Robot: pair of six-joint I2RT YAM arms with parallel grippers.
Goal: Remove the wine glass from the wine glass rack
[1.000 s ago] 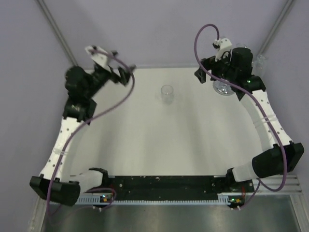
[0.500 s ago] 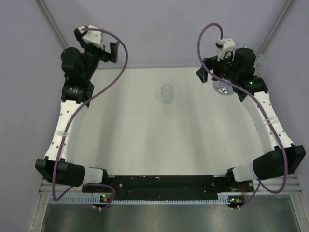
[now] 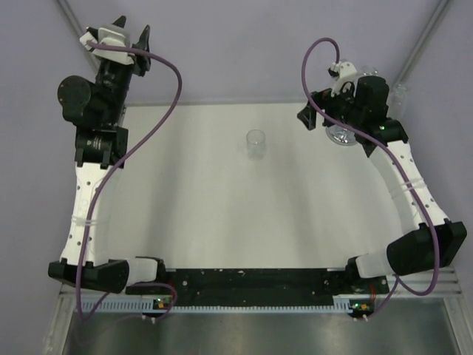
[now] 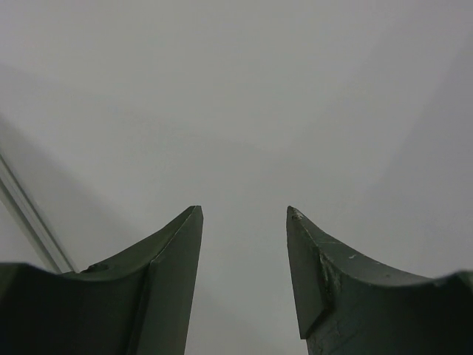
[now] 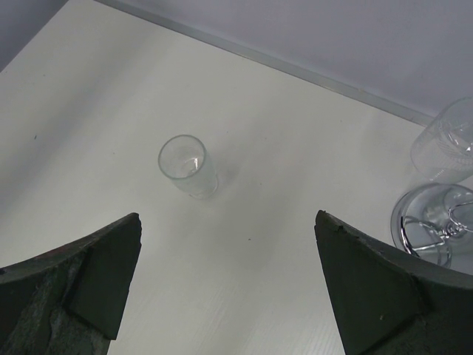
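Note:
The wine glass rack shows its round shiny base point(image 3: 340, 135) at the back right of the table, mostly hidden under my right arm. In the right wrist view the base point(image 5: 432, 222) sits at the right edge, with the clear bowl of a wine glass point(image 5: 447, 144) just above it. A clear glass shape point(image 3: 400, 93) shows past the arm in the top view. My right gripper point(image 3: 307, 118) is open and empty point(image 5: 228, 216), left of the rack and over bare table. My left gripper point(image 3: 131, 33) is open and empty point(image 4: 244, 211), raised at the back left and facing the wall.
A small clear tumbler point(image 3: 256, 142) stands upright on the white table point(image 3: 222, 214) at the back centre; it also shows in the right wrist view point(image 5: 188, 166). Purple walls close the back and sides. Metal posts run up both back corners.
My left arm has swung up and to the left, away from the table centre, and now points at the wall. My right arm has barely moved.

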